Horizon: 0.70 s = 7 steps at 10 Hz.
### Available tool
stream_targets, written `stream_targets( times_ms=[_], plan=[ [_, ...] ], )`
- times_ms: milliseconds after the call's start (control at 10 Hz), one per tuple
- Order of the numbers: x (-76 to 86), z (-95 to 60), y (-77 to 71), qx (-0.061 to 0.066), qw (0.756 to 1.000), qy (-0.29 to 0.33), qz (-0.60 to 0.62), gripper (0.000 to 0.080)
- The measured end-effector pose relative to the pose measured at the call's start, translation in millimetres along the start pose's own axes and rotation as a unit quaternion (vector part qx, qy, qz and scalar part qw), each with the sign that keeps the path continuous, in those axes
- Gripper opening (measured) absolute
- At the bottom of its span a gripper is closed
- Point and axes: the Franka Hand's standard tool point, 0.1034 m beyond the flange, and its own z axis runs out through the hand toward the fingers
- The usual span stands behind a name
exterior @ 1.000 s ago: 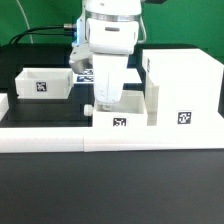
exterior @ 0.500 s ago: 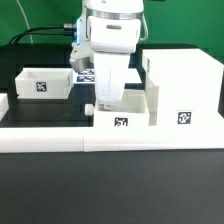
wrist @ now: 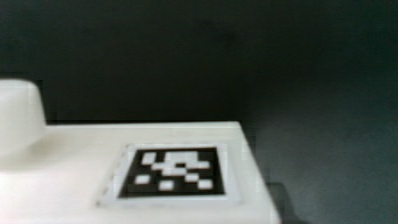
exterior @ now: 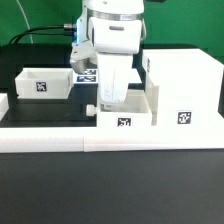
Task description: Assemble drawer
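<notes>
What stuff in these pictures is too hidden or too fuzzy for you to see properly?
- Gripper: in the exterior view its fingertips dip behind the front wall of the small drawer part, so open or shut cannot be told.
- White shape: in the wrist view it is blurred and cut off by the picture's edge; what it is stays unclear.

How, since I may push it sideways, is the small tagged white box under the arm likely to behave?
The small box looks rigid, with flat walls and crisp corners, so it probably won't flex. It sits low and broad on the table, so it should slide rather than tip or roll. Its smooth white finish may be slippery.
</notes>
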Motion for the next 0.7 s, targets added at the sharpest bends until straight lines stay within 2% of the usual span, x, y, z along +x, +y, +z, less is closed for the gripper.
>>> stream_targets(
  times_ms=[100, 400, 600, 700],
  plan=[
    [0.4, 0.4, 1.7, -0.012, 1.000, 0.002, 0.003, 0.0042],
    [-0.4, 1.6, -0.2, -0.010, 1.000, 0.002, 0.005, 0.0042],
    [2.2, 2.7, -0.4, -0.018, 1.000, 0.003, 0.004, 0.0042],
    [0.8, 3.0, -0.9, -0.017, 1.000, 0.003, 0.005, 0.0042]
  ],
)
